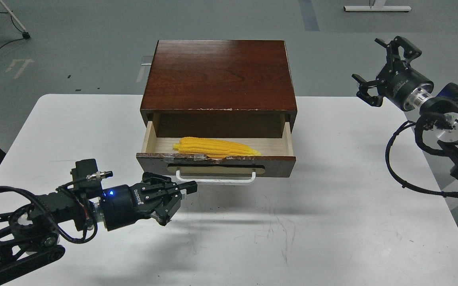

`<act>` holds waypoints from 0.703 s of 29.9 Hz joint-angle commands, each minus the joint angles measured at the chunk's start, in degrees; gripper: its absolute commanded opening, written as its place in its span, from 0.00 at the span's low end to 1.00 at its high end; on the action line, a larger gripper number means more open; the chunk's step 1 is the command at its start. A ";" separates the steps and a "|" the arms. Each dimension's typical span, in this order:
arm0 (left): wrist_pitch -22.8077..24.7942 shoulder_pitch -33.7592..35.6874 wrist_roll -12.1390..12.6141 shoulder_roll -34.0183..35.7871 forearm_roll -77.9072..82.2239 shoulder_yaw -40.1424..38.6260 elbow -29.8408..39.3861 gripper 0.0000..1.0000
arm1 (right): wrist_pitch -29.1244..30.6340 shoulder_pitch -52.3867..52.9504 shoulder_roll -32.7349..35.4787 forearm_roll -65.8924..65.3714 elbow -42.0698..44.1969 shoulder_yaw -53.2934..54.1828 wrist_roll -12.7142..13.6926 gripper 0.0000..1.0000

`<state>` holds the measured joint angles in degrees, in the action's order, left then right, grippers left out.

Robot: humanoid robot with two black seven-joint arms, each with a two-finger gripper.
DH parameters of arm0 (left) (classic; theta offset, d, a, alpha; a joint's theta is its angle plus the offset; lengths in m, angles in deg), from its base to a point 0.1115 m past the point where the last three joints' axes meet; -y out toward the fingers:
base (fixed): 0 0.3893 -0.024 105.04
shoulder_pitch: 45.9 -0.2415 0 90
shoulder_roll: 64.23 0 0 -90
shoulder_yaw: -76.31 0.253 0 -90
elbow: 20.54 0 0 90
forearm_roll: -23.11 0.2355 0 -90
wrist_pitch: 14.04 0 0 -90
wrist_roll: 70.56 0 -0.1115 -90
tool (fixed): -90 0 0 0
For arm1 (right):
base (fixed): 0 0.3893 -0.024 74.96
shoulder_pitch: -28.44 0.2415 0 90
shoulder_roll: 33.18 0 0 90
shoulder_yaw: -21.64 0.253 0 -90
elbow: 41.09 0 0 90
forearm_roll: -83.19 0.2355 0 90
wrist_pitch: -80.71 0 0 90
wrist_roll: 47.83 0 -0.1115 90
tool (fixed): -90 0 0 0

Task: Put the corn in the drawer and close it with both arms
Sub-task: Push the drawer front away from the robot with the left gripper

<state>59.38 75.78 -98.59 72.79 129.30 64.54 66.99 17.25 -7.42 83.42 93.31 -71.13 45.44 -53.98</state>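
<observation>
Closest to the camera, the left gripper [179,200] hangs low over the near-left part of the white table [332,222], its black fingers drawn together with nothing between them, the tips just below and left of the white bar handle [215,179] without touching it as far as the view shows. Its arm [34,218] runs in from the lower left corner, carrying looped black cables and a small blue light on the wrist. Beyond it, the drawer [276,163] stands pulled out from the dark brown cabinet [219,75], which sits at the middle of the table toward the far edge. Its dark front has a chipped, taped top edge (pale patches show along it) and a tan oval plate behind the handle. Inside, on the pale wood floor, the corn [215,147] lies lengthwise along the front wall, thick end to the left and tip pointing right, lying across the middle of the drawer with free space at both ends. Farther off, over the table's far-right edge, the right gripper [380,67] is held high with its fingers spread wide apart and empty, well clear of the cabinet.
</observation>
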 commanded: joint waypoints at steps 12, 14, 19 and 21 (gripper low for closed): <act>3.13 2.51 0.03 -3.69 -0.29 -0.09 -2.99 0.00 | 0.09 0.00 0.55 0.08 -0.02 0.02 0.00 0.99; 3.13 3.39 0.03 -3.69 -0.29 -0.10 -3.07 0.00 | 0.18 0.00 0.55 0.08 -0.02 0.02 0.00 0.99; 3.13 4.01 0.03 -3.78 -0.29 -1.67 -3.86 0.00 | 0.18 0.00 0.55 0.08 -0.10 0.02 0.00 0.99; 3.13 4.01 0.03 -3.78 -0.29 -2.38 -4.04 0.00 | 0.18 0.00 0.55 -0.01 -0.10 0.02 0.00 0.99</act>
<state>62.52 79.75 -98.52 69.04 128.97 63.17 63.25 17.42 -7.42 83.99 93.40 -71.21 45.45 -53.98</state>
